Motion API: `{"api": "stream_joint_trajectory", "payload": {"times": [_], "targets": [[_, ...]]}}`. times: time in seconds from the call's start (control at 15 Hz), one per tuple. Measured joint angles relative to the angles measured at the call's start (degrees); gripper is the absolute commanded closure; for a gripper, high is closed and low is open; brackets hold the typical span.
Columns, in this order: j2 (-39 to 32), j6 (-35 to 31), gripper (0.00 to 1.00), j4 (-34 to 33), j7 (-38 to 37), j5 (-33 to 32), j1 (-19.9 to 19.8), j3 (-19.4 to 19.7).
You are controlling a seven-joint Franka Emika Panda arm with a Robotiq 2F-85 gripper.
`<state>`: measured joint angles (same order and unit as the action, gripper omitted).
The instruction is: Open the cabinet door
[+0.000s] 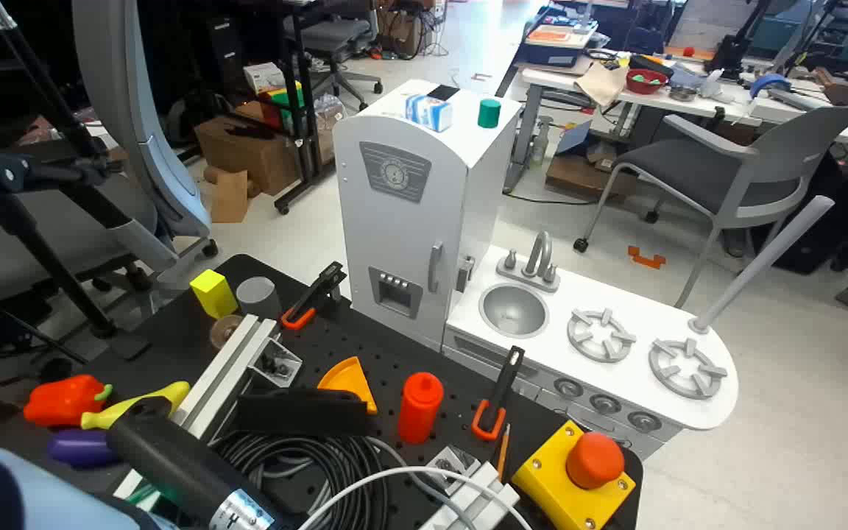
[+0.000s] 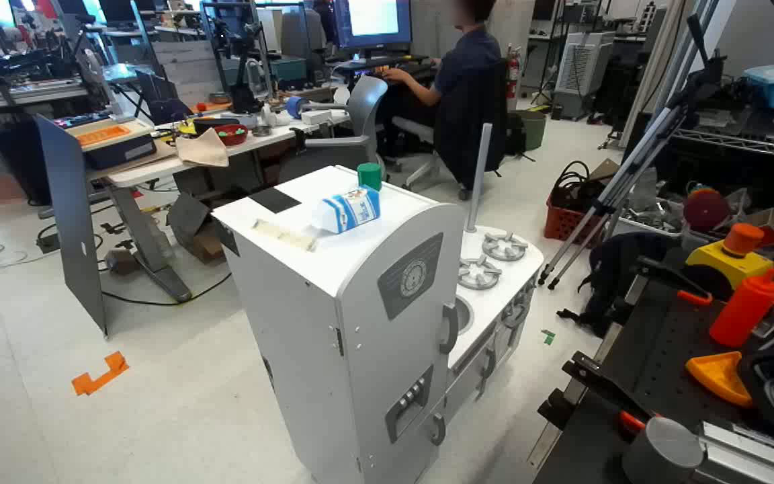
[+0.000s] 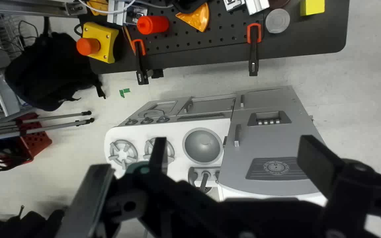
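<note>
The cabinet door (image 1: 402,228) is the tall pale front panel of the toy kitchen tower. It has a dial plate, a dispenser recess and a grey vertical handle (image 1: 434,266). It looks shut. The door (image 2: 394,343) and its handle (image 2: 449,329) also show in an exterior view. In the wrist view my gripper (image 3: 235,143) is open and empty, its black fingers wide apart. The door (image 3: 266,142) and handle (image 3: 237,135) appear between and beyond the fingers, with nothing touching them. The right finger hides part of the dial plate. The gripper is out of both exterior views.
A low counter (image 1: 483,324) with sink and burners adjoins the tower. A milk carton (image 2: 350,210) and a green cylinder (image 2: 369,176) stand on its top. A black pegboard table (image 3: 210,56) with clamps, a red bottle (image 3: 152,24) and a yellow button box (image 3: 106,43) faces the door.
</note>
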<state>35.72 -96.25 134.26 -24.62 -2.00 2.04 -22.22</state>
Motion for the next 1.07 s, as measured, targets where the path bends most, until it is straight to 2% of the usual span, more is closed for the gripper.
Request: {"api": "stream_joint_trajectory", "payload": {"times": [0.67,0.8,1.07], "targets": [[0.0,-0.2,0.0,0.4,0.1,-0.4,0.1,0.7],[-0.2,-0.7,0.0,0.9,1.2,-1.2,0.1,2.4],[-3.5,-5.2,0.0,1.2,5.9,-2.1,-0.3,8.3]]}}
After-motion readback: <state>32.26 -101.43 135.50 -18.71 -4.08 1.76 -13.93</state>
